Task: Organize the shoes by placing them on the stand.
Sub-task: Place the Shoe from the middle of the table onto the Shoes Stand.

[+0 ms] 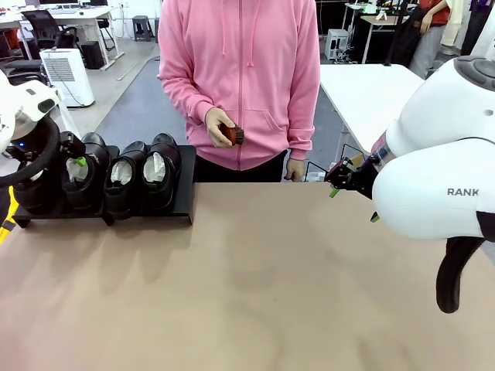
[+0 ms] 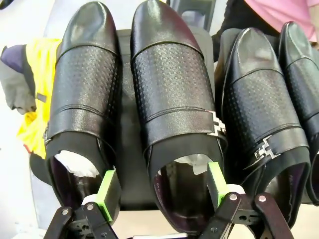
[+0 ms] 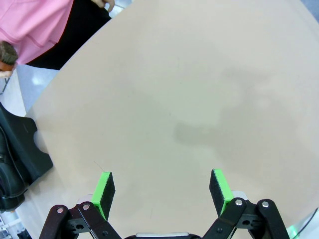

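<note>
While four shoes (image 1: 116, 178) stand side by side on the stand (image 1: 186, 202), toes toward the person, the platform sits at the far left of the tan table (image 1: 271, 294). Each shoe acts as a container: white paper stuffing (image 1: 155, 168) fills the opening of every one (in the front view the leftmost shoe is partly hidden behind the left arm). The left wrist view shows perforated uppers on three of them and a silver buckle (image 2: 216, 123) on two.

The left gripper (image 2: 164, 191) hangs at the heel end of the second shoe from the left. Its green pads (image 2: 107, 191) stand apart, one pad on each side of that shoe's heel opening. Whether the pads touch the leather cannot be told.

The right gripper (image 3: 162, 191) hovers over bare table at the right side, well apart from the stand. Its fingers stand wide apart with nothing between them.

The person in a pink hoodie (image 1: 247, 69) stands at the far edge and holds one small brown brush (image 1: 234, 135) in one hand (image 1: 220, 126).

Count: four shoes, one stand, one brush, two grippers.
</note>
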You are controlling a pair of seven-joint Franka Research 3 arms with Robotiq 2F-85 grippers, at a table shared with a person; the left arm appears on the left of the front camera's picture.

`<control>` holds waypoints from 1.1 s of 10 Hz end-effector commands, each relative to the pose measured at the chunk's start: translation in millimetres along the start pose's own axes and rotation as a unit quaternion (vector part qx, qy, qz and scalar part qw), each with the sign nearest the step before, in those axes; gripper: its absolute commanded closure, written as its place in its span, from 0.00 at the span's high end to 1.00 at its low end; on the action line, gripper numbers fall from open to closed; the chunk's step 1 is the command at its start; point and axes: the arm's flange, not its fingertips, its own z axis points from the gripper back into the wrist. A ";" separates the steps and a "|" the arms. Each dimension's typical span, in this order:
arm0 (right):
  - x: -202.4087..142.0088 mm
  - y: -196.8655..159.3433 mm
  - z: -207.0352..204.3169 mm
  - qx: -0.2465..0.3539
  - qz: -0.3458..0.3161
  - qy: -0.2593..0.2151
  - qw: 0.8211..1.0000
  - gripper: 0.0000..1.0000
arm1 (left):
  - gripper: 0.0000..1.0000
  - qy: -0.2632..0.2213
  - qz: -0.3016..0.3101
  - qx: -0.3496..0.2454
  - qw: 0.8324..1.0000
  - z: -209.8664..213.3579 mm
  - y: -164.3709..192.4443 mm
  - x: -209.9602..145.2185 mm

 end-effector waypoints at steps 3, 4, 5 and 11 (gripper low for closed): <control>2.8 0.5 0.4 0.009 0.007 0.005 1.000 1.00 | 0.90 -0.003 0.002 0.001 1.000 1.6 3.3 1.8; 2.8 0.5 0.4 0.009 0.007 0.005 1.000 1.00 | 0.90 -0.003 0.002 0.001 1.000 1.6 3.3 1.8; 2.8 0.5 0.4 0.009 0.007 0.005 1.000 1.00 | 0.90 -0.003 0.002 0.001 1.000 1.6 3.3 1.8; 2.8 0.5 0.4 0.009 0.007 0.005 1.000 1.00 | 0.90 -0.003 0.002 0.001 1.000 1.6 3.3 1.8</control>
